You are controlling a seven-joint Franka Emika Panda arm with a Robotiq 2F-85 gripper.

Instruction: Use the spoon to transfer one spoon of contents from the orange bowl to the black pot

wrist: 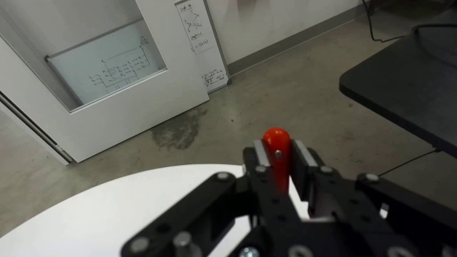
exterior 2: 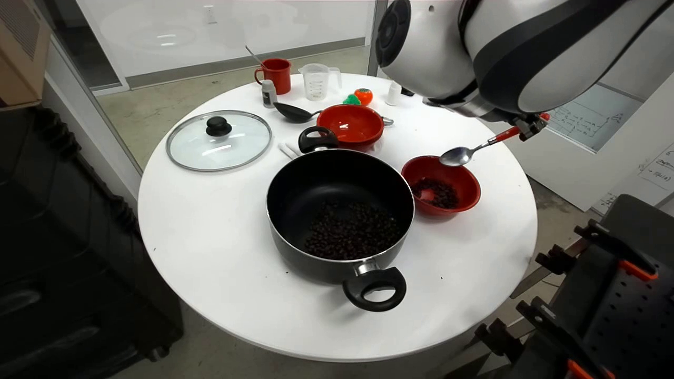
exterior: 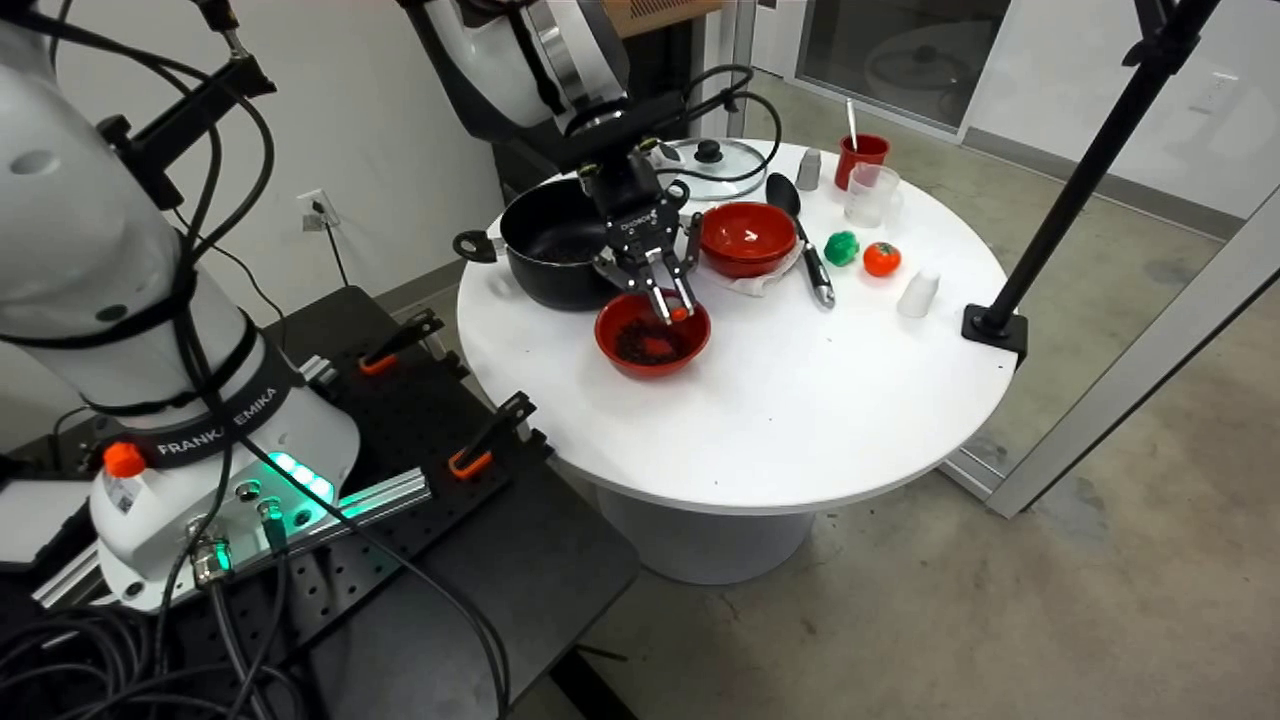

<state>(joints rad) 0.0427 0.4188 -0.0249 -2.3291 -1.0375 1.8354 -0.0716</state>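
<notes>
My gripper [exterior: 675, 306] is shut on the red handle of the spoon [exterior 2: 503, 137], near its end. The handle also shows between the fingers [wrist: 282, 153] in the wrist view. The spoon is tilted, and its shiny scoop appears above the rim of the orange bowl [exterior 2: 447, 211], apart from the beans; I see no beans on it. In an exterior view the scoop is hidden behind the fingers. The bowl [exterior: 650, 371] holds dark beans, with a bare red patch at its bottom. The black pot [exterior 2: 321, 273] stands beside it with dark beans inside. The pot [exterior: 550, 282] also shows behind the gripper.
Brighter red bowls [exterior 2: 350, 129] sit near one pot handle. A glass lid [exterior 2: 226, 150], black ladle [exterior 2: 295, 112], red mug [exterior 2: 279, 76], clear measuring cup [exterior 2: 316, 84], tomato [exterior: 882, 259], green pepper [exterior: 842, 248] and white shaker [exterior: 918, 295] lie farther off. A black pole [exterior: 1060, 180] clamps to the table edge.
</notes>
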